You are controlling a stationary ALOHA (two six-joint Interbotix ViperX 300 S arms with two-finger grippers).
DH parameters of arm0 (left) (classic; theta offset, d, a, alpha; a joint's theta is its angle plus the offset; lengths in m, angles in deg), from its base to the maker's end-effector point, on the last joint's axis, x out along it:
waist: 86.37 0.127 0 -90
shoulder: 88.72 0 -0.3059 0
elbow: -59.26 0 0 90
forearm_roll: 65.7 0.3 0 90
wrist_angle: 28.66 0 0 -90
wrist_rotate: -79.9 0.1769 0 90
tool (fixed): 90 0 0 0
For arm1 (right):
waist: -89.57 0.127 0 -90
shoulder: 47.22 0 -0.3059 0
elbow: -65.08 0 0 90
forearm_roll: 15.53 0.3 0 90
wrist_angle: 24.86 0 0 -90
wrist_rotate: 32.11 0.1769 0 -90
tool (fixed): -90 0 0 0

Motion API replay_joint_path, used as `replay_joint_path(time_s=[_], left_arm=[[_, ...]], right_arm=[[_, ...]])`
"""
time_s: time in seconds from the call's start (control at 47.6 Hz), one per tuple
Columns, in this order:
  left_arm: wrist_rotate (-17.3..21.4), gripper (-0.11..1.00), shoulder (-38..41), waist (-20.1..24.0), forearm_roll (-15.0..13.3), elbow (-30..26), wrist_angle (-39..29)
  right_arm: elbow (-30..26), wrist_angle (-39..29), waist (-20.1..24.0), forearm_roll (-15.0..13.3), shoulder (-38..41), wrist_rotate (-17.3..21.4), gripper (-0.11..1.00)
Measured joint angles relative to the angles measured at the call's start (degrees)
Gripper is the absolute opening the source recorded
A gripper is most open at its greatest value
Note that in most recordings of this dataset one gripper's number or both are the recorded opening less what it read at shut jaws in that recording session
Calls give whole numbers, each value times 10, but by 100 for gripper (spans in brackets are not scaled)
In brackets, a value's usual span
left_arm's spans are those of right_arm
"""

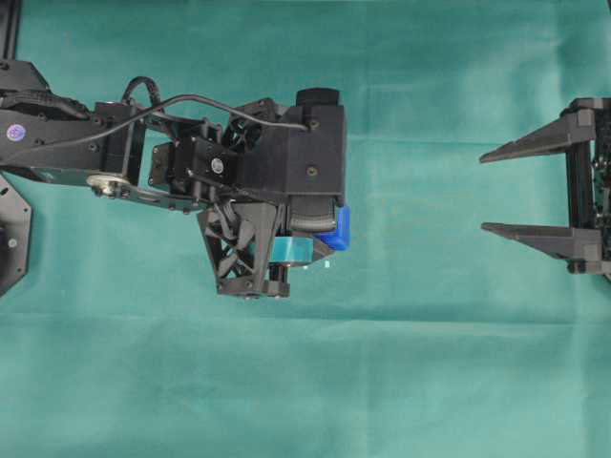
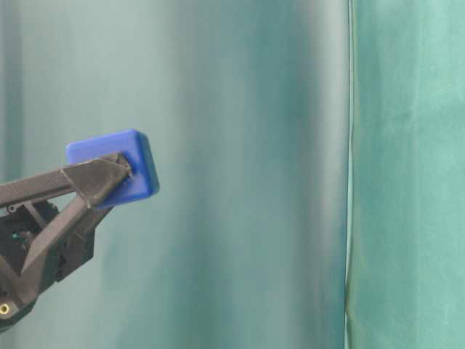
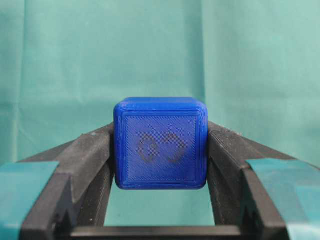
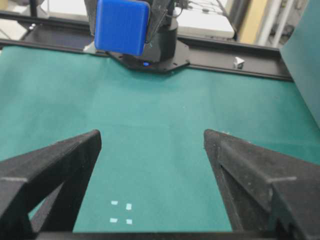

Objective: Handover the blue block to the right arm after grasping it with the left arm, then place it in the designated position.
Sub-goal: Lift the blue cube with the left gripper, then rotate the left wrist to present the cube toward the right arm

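Observation:
The blue block (image 3: 160, 142) is pinched between the teal-taped fingers of my left gripper (image 3: 160, 136), its face with a faint dark symbol turned toward the wrist camera. Seen from overhead, the left arm (image 1: 239, 162) reaches toward the middle and the block (image 1: 336, 229) sticks out at its tip, held above the cloth (image 2: 120, 167). My right gripper (image 1: 483, 193) stands open at the right, apart from the block, with nothing between its plain black fingers (image 4: 152, 137). In the right wrist view the block (image 4: 121, 26) hangs ahead, and the designated position (image 4: 121, 212) shows as tiny white marks on the cloth.
Green cloth (image 1: 401, 363) covers the table. The left arm's black base plate (image 4: 150, 57) and a black rail (image 4: 240, 67) lie at the far edge in the right wrist view. A green backdrop with a vertical seam (image 2: 349, 174) hangs behind.

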Motion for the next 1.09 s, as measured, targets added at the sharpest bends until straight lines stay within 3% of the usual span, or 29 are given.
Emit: replay_joint_path(time_s=[0.61, 1.093], left_arm=[[1, 47, -10, 0, 1, 11, 27], [1, 46, -113, 0, 0, 171, 262]], right_arm=[[0, 0, 0, 0, 1, 0, 94], [-8, 0, -1, -18, -2, -2, 94]])
